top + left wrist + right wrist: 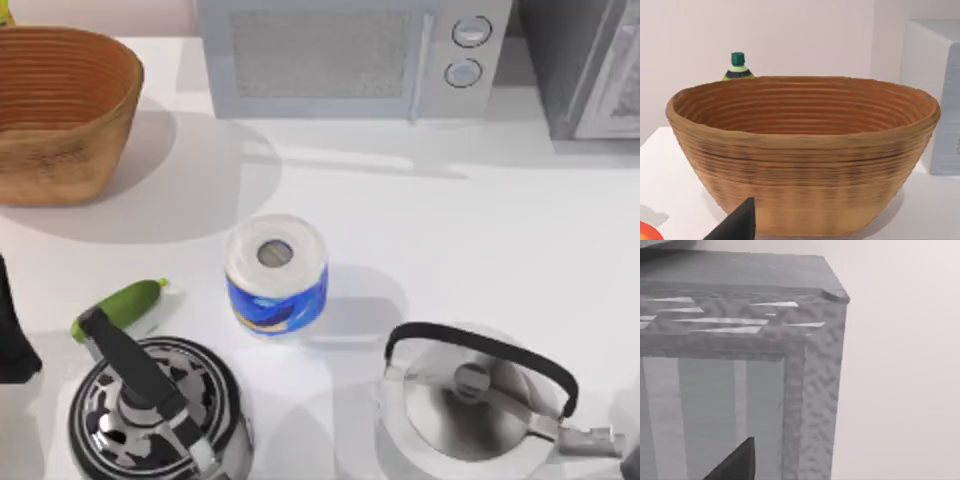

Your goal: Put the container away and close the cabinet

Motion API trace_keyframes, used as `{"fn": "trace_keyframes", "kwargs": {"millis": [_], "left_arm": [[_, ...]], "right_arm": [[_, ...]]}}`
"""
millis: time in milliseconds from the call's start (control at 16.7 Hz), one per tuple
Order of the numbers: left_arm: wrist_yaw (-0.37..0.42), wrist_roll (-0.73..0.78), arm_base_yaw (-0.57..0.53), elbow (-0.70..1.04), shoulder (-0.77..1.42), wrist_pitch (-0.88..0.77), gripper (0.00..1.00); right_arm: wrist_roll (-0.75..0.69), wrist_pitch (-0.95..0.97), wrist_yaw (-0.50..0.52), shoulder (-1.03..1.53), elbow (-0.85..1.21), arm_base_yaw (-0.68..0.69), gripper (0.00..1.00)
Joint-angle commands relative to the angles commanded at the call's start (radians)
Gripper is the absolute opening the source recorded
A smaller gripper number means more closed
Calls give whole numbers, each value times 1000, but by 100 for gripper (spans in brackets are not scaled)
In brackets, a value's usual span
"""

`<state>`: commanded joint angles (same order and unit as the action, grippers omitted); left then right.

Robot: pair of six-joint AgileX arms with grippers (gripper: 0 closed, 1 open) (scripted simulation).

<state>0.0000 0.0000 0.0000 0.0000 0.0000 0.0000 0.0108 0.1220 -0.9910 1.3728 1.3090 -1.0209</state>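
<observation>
Desk [480, 230] white, seen from above. Paper roll [277, 274], white with blue print, stands upright near the middle. Woven basket [60, 110] at the rear left; microwave [350, 55] at the rear centre; grey cabinet [585, 65] in the rear right corner. Black-and-white patterned kettle [150, 410] at the front left, silver kettle [470, 400] at the front right, both well apart from the roll. Green cucumber-like item [120, 305] lies just behind the patterned kettle.

Left wrist view: basket [805, 155] faces the camera at close range, a green-capped bottle [738, 67] behind its rim. One dark tip of the left gripper's fingers [740, 222] shows at the lower edge; opening cannot be told. Red-orange sliver [647, 232] at the frame corner, possibly the container, too little visible to confirm.

Right wrist view: cabinet's [790, 340] upper corner close ahead. One dark tip of the right gripper's fingers [737, 460] shows; opening cannot be told, nothing seen held.
</observation>
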Motion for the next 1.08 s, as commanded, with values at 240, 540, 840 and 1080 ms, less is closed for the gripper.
{"fn": "trace_keyframes", "kwargs": {"millis": [240,540,840,1080], "left_arm": [[0,0,0,0,0,0,100],[0,0,0,0,0,0,100],[0,0,0,0,0,0,100],[0,0,0,0,0,0,100]], "right_arm": [[5,-285,-19,-19,242,-8,100],[10,-490,-40,-28,424,-19,100],[11,-509,-43,-28,441,-20,100],[6,-504,-9,-27,448,18,100]]}}
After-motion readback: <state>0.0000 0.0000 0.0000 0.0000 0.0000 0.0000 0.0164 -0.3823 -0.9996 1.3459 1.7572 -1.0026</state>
